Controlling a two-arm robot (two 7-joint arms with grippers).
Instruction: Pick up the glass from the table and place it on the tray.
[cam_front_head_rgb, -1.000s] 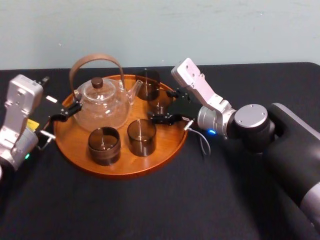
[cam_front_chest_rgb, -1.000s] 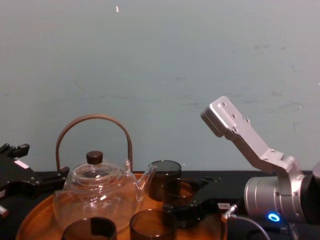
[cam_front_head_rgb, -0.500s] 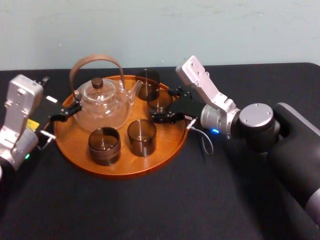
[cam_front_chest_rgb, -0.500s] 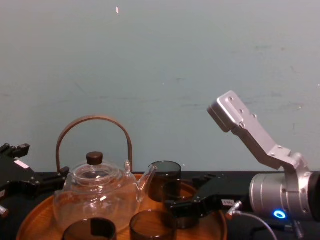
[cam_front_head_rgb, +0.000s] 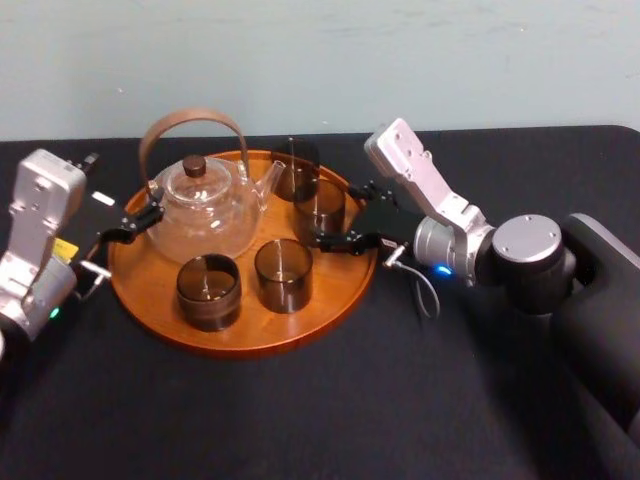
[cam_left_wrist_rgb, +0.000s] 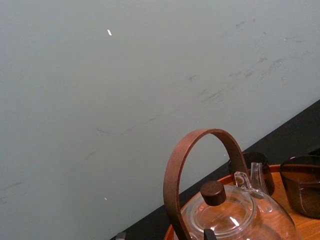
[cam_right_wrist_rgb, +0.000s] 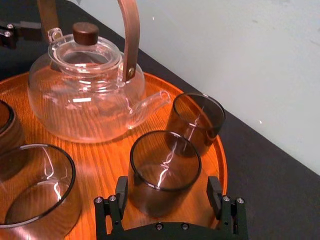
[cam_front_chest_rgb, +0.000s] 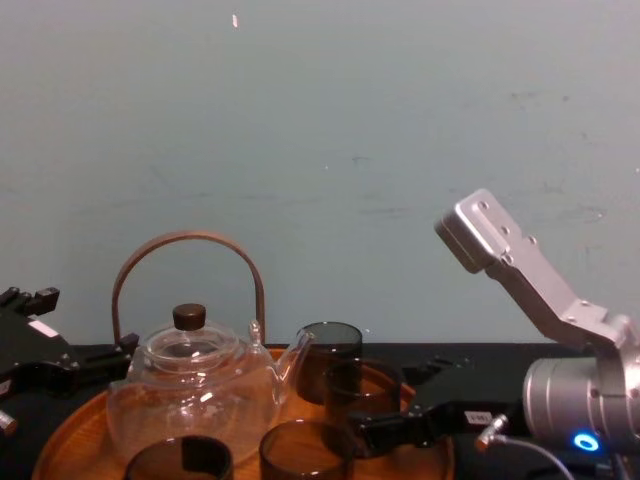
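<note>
One smoked glass (cam_front_head_rgb: 320, 205) stands upright on the wooden tray (cam_front_head_rgb: 240, 335), near its right rim. Right gripper (cam_front_head_rgb: 338, 215) fingers are apart, flanking it w/o touching. Likely thin, light, slick, fragile: grip mid-wall, gently. Left gripper (cam_front_head_rgb: 128, 225) idles by the glass teapot (cam_front_head_rgb: 205, 210).

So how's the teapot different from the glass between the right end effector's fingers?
The teapot is clear, the glass smoky dark. The teapot has a hoop handle and lid; the glass has neither. The teapot is wider and taller than the glass. Both stand upright on the tray. The open right end effector flanks the glass; the left end effector sits beside the teapot.
</note>
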